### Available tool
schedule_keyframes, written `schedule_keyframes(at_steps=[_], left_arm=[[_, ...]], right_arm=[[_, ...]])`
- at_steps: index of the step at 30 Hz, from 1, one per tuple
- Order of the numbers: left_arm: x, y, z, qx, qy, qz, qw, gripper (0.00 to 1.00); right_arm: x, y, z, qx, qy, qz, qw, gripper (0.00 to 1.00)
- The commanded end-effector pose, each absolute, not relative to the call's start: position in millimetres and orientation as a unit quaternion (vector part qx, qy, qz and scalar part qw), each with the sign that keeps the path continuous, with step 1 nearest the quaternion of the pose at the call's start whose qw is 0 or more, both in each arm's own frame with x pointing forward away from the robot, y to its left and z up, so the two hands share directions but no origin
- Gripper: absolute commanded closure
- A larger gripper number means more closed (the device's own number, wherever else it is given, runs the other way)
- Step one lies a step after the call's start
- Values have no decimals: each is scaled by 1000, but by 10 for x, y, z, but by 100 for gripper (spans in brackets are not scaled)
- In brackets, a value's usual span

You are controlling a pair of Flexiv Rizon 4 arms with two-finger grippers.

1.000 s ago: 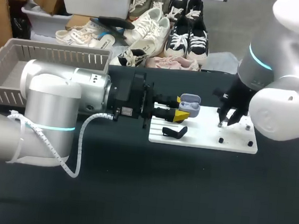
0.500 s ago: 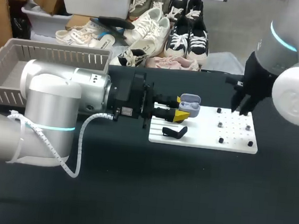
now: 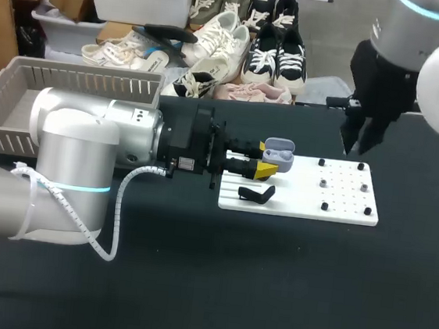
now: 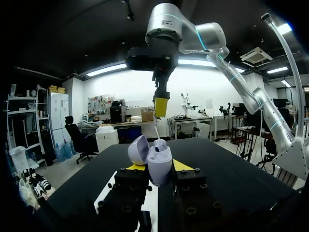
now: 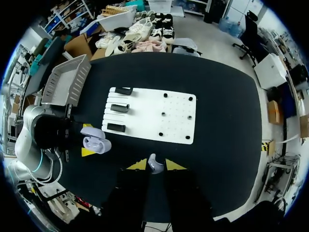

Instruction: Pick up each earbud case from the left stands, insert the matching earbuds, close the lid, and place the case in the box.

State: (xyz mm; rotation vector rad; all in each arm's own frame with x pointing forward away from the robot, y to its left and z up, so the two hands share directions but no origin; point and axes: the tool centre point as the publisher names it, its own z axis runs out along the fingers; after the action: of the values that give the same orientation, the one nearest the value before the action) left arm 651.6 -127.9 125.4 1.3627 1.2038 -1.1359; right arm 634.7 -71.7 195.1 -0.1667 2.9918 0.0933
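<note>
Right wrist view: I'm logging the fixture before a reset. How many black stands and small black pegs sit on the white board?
Black rectangular stands: 3
Small black round pegs: 4
Total on the white flat board: 7

The head camera sits above and behind the robot and looks down at mid range on the black table top (image 3: 268, 295). The left wrist camera sits low, faces level across the table, very near the open lilac plastic earbud case (image 4: 158, 164); the right wrist camera hangs high and faces straight down over the whole table. All three views share the case; the head and right wrist views also share the flat white perforated board (image 3: 301, 207).
</note>
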Motion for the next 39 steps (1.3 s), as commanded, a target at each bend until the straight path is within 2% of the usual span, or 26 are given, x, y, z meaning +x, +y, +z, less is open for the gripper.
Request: schedule_keyframes(at_steps=[1, 19, 39], left_arm=[[6503, -1282, 1250, 557, 494, -464, 480, 100], [6503, -1282, 1250, 557, 494, -464, 480, 100], [6503, -1282, 1250, 557, 494, -464, 480, 100]], right_arm=[[6253, -545, 2177, -69, 995, 13, 66, 100], [6242, 385, 2288, -103, 993, 4, 56, 100], [6270, 383, 2210, -68, 996, 0, 59, 100]])
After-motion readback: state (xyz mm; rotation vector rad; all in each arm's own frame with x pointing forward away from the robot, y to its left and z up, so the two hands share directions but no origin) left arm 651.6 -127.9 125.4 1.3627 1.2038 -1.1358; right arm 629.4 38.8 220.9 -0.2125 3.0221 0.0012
